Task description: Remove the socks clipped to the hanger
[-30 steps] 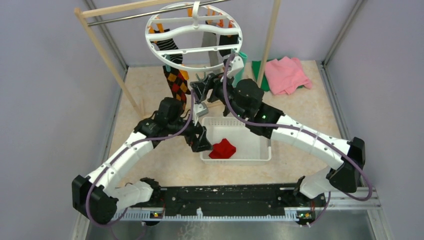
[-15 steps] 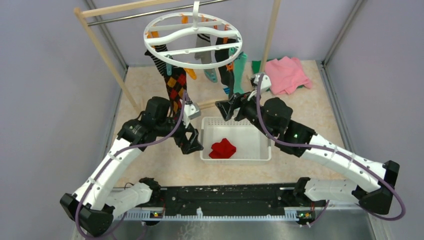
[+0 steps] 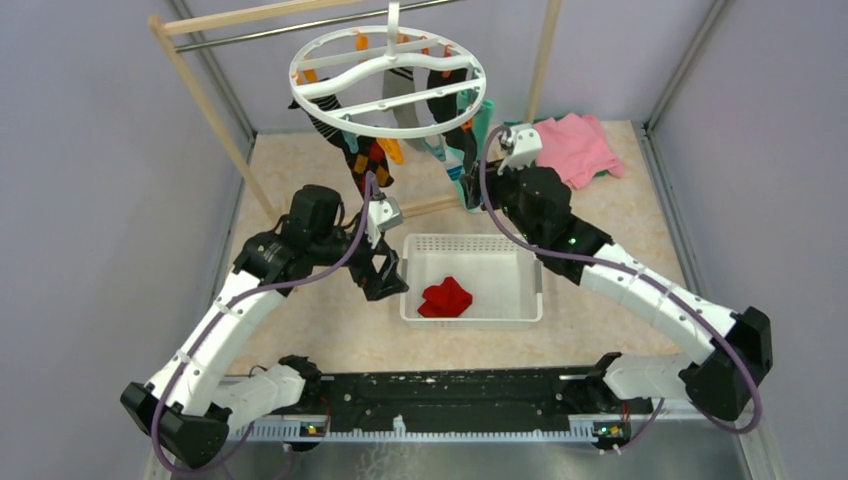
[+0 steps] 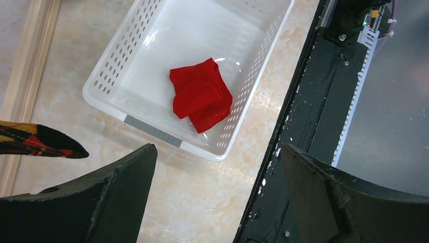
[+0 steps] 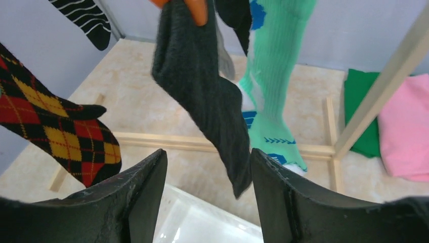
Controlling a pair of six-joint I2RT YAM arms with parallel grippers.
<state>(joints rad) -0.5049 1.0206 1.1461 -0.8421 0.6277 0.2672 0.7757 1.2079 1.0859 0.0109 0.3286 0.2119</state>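
The white ring hanger (image 3: pixel 412 135) hangs from the rack bar with several socks clipped under it. The argyle sock (image 3: pixel 365 165) hangs at its left and also shows in the right wrist view (image 5: pixel 60 136). In that view a black sock (image 5: pixel 202 91) hangs from an orange clip, with a teal sock (image 5: pixel 273 76) behind it and a striped sock (image 5: pixel 83 15) at top left. My right gripper (image 5: pixel 207 154) is open, and the black sock's toe hangs between its fingers. My left gripper (image 4: pixel 217 152) is open and empty above the floor beside the basket. A red sock (image 4: pixel 200 93) lies in the basket.
The white slotted basket (image 3: pixel 470 245) sits mid-table between the arms. The wooden rack's slanted post (image 3: pixel 210 115) stands at left and another post (image 3: pixel 540 75) at right. Pink cloth (image 3: pixel 570 145) and green cloth (image 3: pixel 520 140) lie at back right. The black base rail (image 3: pixel 450 390) runs along the near edge.
My right gripper swung from under the hanger's middle to the right and down to the black and teal socks. My left arm drew back slightly. The hanger turned and swayed.
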